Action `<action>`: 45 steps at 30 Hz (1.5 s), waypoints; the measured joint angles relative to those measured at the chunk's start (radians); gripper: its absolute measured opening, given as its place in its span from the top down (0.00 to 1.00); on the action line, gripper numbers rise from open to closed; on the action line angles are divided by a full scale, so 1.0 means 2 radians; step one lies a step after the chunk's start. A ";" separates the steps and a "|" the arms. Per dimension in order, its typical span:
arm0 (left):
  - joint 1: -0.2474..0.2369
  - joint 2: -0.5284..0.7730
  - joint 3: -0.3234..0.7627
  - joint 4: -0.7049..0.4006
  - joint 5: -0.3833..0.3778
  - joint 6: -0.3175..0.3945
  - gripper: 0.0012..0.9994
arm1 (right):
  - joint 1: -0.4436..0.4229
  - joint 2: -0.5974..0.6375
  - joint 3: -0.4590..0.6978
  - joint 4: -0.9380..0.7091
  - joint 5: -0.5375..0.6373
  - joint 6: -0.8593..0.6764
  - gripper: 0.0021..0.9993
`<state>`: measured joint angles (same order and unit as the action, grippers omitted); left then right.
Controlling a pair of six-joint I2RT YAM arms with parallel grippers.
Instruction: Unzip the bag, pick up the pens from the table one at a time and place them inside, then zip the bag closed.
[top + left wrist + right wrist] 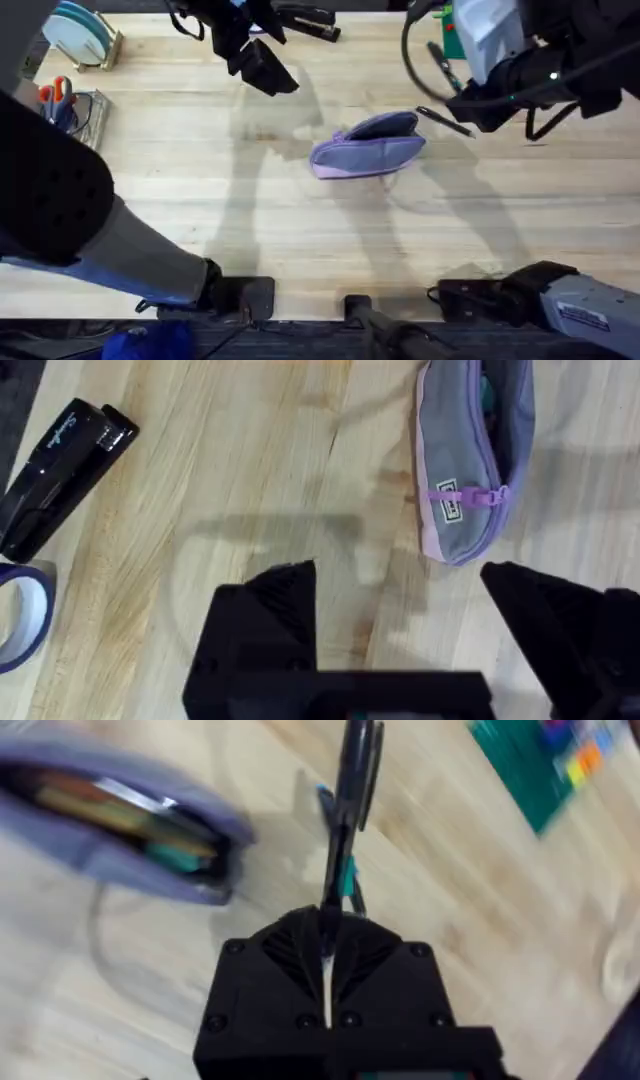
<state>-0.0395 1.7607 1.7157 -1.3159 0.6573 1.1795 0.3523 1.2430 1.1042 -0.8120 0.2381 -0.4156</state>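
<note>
Nearest, at the overhead's lower edge, two arm bases, partly cut off. Mid-desk (pixel 150 220), the lavender bag (pixel 368 148) lying on its side, zipper undone, mouth agape toward the far side; coloured contents inside, too blurred to identify. Just beyond and right of it, a black pen (pixel 443 121) clamped in the right gripper (pixel 330 955), fingers clenched on its shaft, clip end pointing bagward, lifted off the wood. Farther left, the left gripper (pixel 395 585) hovering, fingers spread and released, grasping nothing. At the far edge, a black stapler (pixel 55 475), tape roll (pixel 22 615) cut off by the frame.
</note>
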 joint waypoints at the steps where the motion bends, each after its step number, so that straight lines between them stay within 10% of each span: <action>1: 0.000 0.000 0.000 0.000 0.000 0.000 0.01 | 0.000 0.000 0.000 0.001 -0.015 -0.025 0.97; 18: 0.000 0.000 0.000 0.000 0.000 0.000 0.01 | 0.000 0.000 0.000 -0.001 -0.250 -0.382 0.97; 45: 0.000 0.000 0.000 0.000 0.000 0.000 0.01 | -0.024 0.122 0.000 0.030 -0.218 -0.569 0.97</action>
<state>-0.0395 1.7607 1.7157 -1.3159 0.6575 1.1793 0.3034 1.4867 1.1046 -0.7516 -0.1982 -1.5531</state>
